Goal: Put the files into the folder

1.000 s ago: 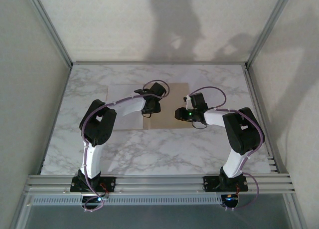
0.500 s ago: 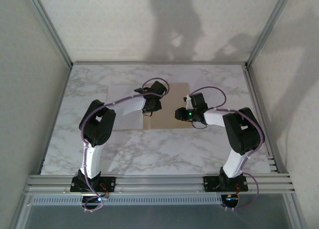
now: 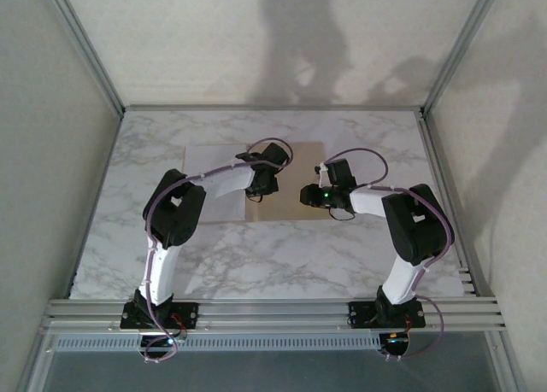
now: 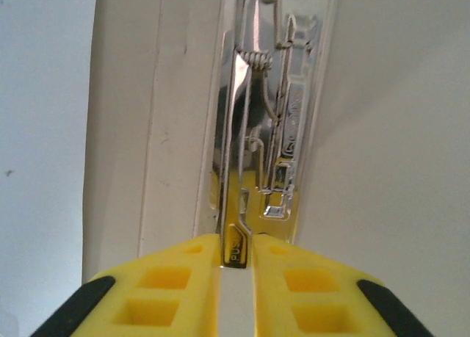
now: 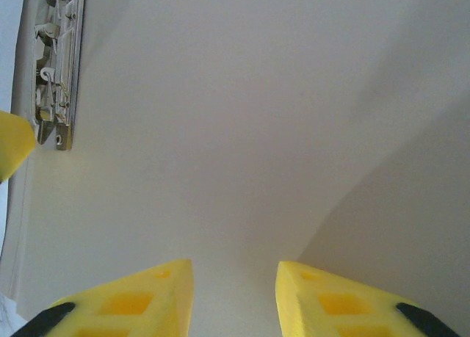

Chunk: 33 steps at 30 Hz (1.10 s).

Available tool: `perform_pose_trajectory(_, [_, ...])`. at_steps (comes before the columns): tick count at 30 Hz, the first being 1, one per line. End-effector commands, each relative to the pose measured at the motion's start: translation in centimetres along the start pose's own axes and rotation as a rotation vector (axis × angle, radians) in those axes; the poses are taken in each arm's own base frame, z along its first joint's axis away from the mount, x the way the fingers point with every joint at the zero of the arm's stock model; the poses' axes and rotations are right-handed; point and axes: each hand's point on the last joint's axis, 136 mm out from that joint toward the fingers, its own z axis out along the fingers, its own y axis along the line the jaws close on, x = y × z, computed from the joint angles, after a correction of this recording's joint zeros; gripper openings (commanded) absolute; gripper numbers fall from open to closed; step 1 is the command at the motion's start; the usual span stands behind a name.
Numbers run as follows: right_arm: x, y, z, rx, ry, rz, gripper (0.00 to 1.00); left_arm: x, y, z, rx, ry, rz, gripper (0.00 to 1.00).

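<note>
The left gripper (image 4: 236, 267) is pinched narrow on the push tab (image 4: 235, 250) of the metal clip (image 4: 286, 124) – its yellow fingers press the thin steel blade from both sides, and the sprung clip runs away from them toward 12 o'clock along the spine. The right gripper (image 5: 235, 293) hovers with its jaws apart and nothing between them, over the bare tan inner face of the folder (image 5: 242, 131); from its wrist camera the clip sits at 10 o'clock. From above, the folder lies open and flat at mid-table on the marble table (image 3: 256, 255), both grippers over it. The files (image 3: 205, 157) – a white sheet – lie flat inside the open folder on its left half, partly under the left arm
</note>
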Motion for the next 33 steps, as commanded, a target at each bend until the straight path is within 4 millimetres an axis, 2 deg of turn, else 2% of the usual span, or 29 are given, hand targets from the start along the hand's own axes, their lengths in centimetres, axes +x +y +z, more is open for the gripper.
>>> perform_pose_trajectory(1, [3.2, -1.5, -0.1, 0.062, 0.109, 0.029, 0.37, 0.4, 0.5, 0.2, -0.049, 0.011, 0.008, 0.14])
perform_pose_trajectory(7, [3.2, -1.5, -0.1, 0.059, 0.111, 0.030, 0.37, 0.1, 0.3, 0.0, -0.042, 0.004, 0.013, 0.11])
perform_pose_trajectory(11, [3.2, -1.5, -0.1, 0.059, 0.110, 0.029, 0.37, 0.1, 0.4, -0.1, -0.054, 0.003, 0.020, 0.19])
perform_pose_trajectory(17, [3.2, -1.6, 0.0, 0.060, 0.113, 0.029, 0.37, 0.2, 0.2, -0.1, -0.049, 0.004, 0.022, 0.17])
perform_pose_trajectory(21, [3.3, -1.6, 0.0, 0.058, 0.116, 0.031, 0.37, 0.5, -0.4, -0.1, -0.020, 0.016, 0.026, 0.23])
perform_pose_trajectory(31, [3.5, -1.6, 0.0, 0.058, 0.118, 0.033, 0.37, 0.5, -0.9, -0.4, 0.004, 0.018, 0.031, 0.23])
perform_pose_trajectory(33, [3.5, -1.5, 0.0, 0.054, 0.119, 0.032, 0.37, 0.5, -0.7, -0.5, -0.004, 0.013, 0.031, 0.19])
